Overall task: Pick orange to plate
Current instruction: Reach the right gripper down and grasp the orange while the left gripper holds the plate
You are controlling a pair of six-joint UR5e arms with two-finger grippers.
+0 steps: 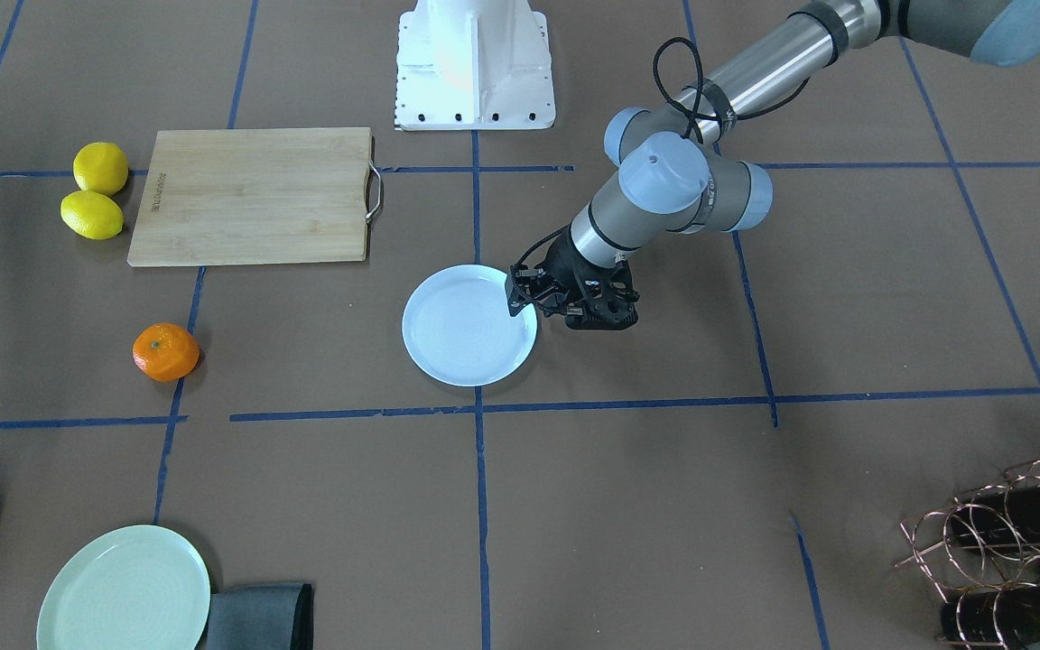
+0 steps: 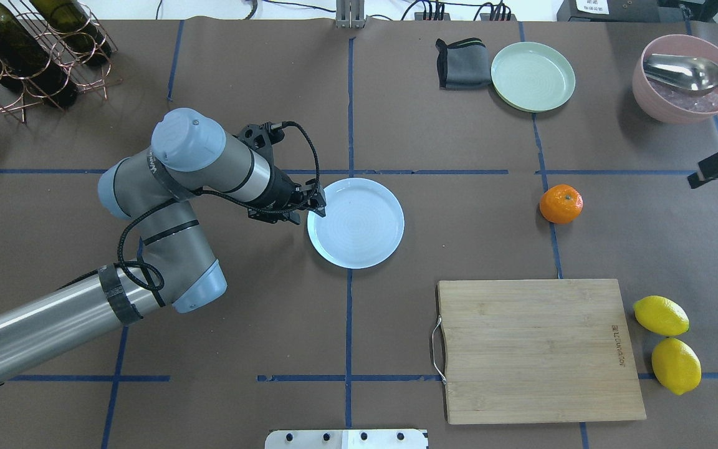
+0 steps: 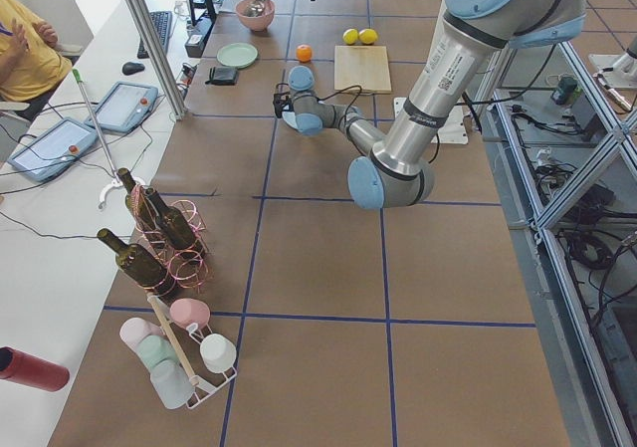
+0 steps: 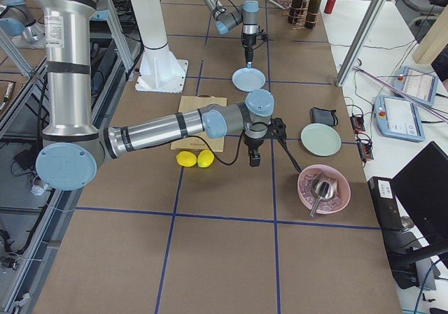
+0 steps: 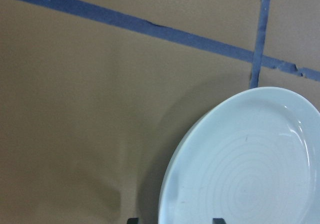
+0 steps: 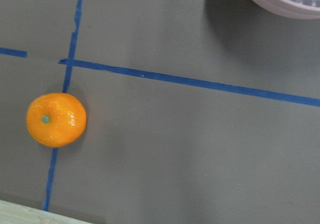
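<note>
Orange (image 2: 561, 204) lying well apart from plate (image 2: 365, 234), my left gripper (image 2: 318, 208) spread open astride its rim, my right gripper (image 2: 708, 169) near the fruit, wide open

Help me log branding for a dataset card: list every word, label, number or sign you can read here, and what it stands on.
None reads clearly enough to quote.
Rectangular bamboo cutting board: a short stamped brand mark near one short edge, too small to read.
Left arm's silver tube: printed lettering along it, too blurred to read.
</note>
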